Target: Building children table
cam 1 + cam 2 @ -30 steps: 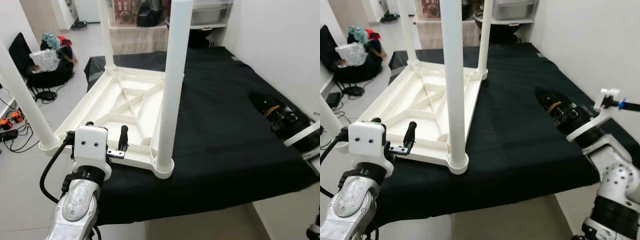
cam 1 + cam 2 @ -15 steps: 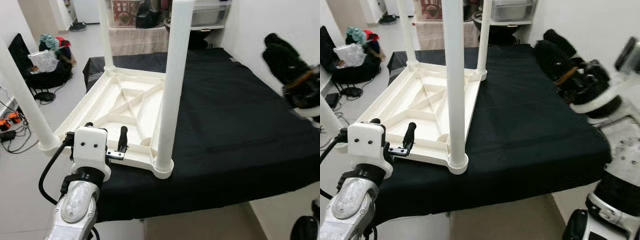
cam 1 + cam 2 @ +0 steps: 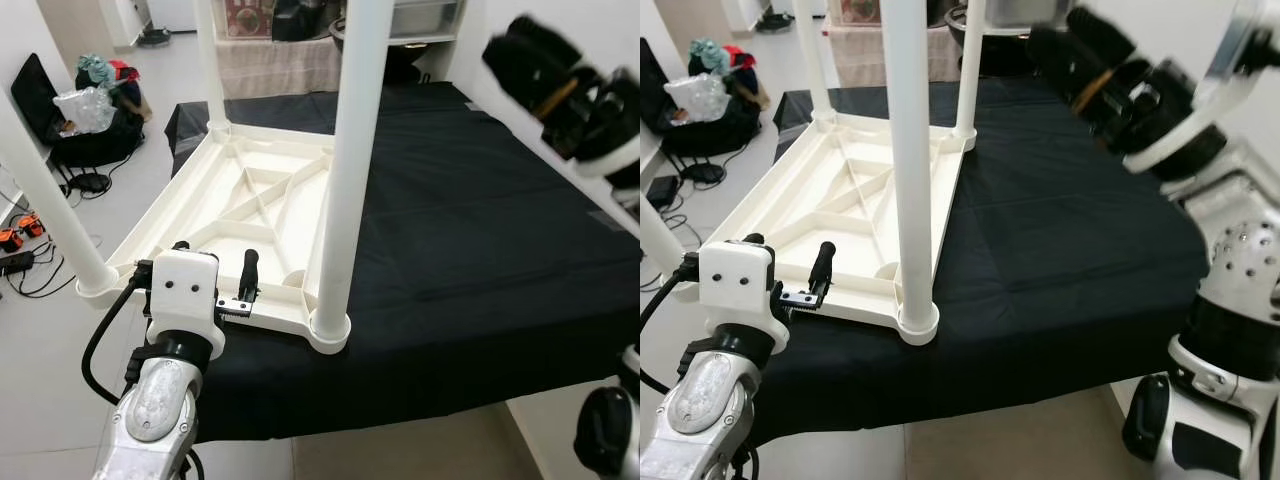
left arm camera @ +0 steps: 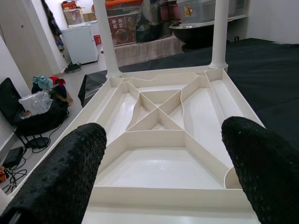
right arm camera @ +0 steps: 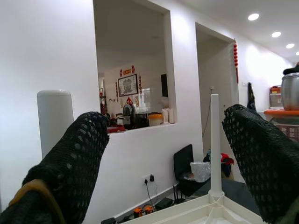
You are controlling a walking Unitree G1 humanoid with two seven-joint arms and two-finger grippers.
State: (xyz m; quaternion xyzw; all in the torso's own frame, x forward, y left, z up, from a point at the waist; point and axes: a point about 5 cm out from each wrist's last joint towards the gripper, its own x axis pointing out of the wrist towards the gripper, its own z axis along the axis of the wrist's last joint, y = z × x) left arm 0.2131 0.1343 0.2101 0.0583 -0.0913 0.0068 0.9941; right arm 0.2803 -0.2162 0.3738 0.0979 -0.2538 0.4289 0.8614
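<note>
The upturned white table (image 3: 250, 215) is laid on the black-covered bed (image 3: 480, 250), faced by the spread-fingered left gripper (image 3: 215, 290), while the right gripper (image 3: 1090, 50), seemingly apart-fingered, is raised.

You had the left end effector (image 4: 161, 172) spread wide at the near edge of the upturned white children table (image 4: 161, 135) (ribbed underside up), two legs (image 4: 218, 32) rising from its far corners beside black cloth (image 4: 275, 70).
</note>
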